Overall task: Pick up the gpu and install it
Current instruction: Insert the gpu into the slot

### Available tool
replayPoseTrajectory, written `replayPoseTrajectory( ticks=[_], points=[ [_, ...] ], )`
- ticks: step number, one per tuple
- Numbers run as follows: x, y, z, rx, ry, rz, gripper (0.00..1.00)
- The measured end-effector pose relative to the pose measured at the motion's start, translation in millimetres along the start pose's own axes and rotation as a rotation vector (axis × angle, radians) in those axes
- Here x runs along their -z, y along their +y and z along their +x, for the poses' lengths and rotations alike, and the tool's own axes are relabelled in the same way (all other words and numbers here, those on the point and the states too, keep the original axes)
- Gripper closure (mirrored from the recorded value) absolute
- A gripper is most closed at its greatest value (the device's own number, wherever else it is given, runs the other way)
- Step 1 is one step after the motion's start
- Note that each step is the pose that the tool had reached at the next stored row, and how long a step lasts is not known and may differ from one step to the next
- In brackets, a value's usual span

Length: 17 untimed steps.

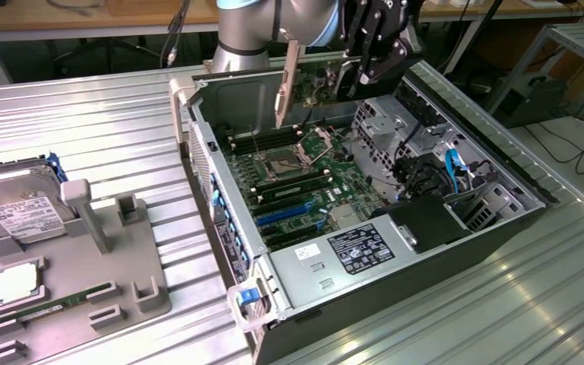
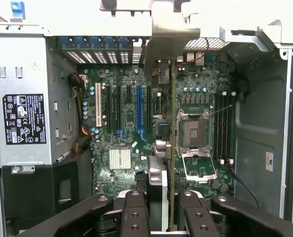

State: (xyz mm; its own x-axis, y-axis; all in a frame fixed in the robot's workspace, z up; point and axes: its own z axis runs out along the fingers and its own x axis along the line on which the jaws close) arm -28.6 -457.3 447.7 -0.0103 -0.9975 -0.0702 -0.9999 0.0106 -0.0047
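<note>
The gpu (image 1: pixel 318 84) hangs on edge above the far end of the open computer case (image 1: pixel 211 175), its silver bracket (image 1: pixel 287 84) pointing down toward the case's wall on the exterior view's left. My gripper (image 1: pixel 361 76) is shut on the card's other end. In the wrist view the gpu (image 2: pixel 172 148) runs edge-on between my fingers (image 2: pixel 136 212), my gripper (image 2: pixel 164 210) clamping it. Its bracket (image 2: pixel 166 39) covers part of the case's rear. Beneath it lie the motherboard (image 2: pixel 122 128), a blue slot (image 2: pixel 139 108) and the processor socket (image 2: pixel 193 136).
The power supply (image 1: pixel 358 247) fills the case's near end, and cables and drive bays (image 1: pixel 444 175) sit on the exterior view's right. A grey fixture (image 1: pixel 79 281) on the ribbed metal table holds a hard drive (image 1: pixel 23 213), a processor (image 1: pixel 16 283) and a green memory stick (image 1: pixel 58 306).
</note>
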Motion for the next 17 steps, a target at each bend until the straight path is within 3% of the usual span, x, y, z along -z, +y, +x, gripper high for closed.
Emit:
replayPoseTrajectory(
  ticks=[17],
  points=[
    [-22.7, 0.1, 1.9, 0.0, -0.0005, 0.0003, 0.72]
  ],
)
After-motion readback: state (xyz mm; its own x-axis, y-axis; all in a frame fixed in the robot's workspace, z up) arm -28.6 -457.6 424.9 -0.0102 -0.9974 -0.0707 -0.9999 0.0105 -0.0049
